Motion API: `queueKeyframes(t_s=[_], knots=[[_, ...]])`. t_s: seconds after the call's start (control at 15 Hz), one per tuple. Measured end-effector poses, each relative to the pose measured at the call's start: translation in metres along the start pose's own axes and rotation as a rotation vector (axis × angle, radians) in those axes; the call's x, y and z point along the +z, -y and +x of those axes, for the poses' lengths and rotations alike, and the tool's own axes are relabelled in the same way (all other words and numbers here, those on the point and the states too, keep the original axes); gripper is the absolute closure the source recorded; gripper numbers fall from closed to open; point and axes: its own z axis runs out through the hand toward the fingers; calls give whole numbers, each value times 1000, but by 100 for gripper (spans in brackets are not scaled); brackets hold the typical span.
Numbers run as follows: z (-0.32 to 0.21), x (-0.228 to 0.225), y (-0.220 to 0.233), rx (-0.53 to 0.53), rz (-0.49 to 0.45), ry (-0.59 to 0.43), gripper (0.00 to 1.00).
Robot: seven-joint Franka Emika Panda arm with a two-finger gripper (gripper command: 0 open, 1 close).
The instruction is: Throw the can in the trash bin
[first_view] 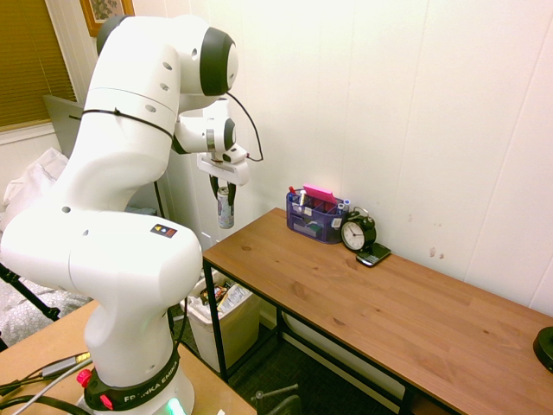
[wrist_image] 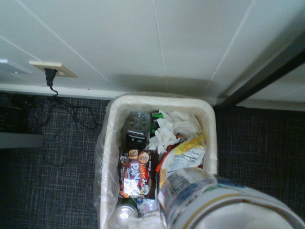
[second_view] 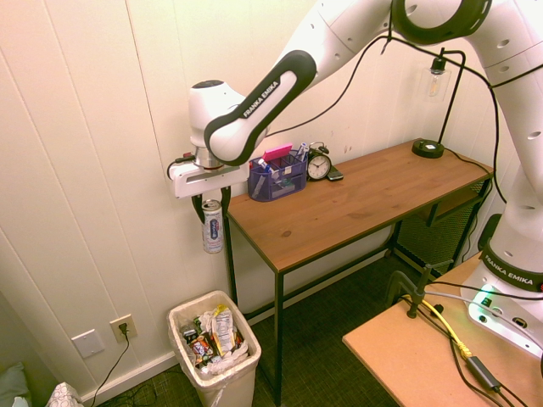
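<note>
White-panelled room with a wooden desk

The desk stands against the wall; dark carpet below, a blind-covered window nearby.

In the wrist view I see the can blurred and cut off by the bottom edge; its print is unreadable. In the first exterior view the desk leg hides part of the bin. The worktop runs off the right edge. The clock face is too small to read.
</note>
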Motion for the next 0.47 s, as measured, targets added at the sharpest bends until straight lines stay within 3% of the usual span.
queueKeyframes(t_s=[0.47], knots=[[17, -2, 21, 15, 3, -8, 0]])
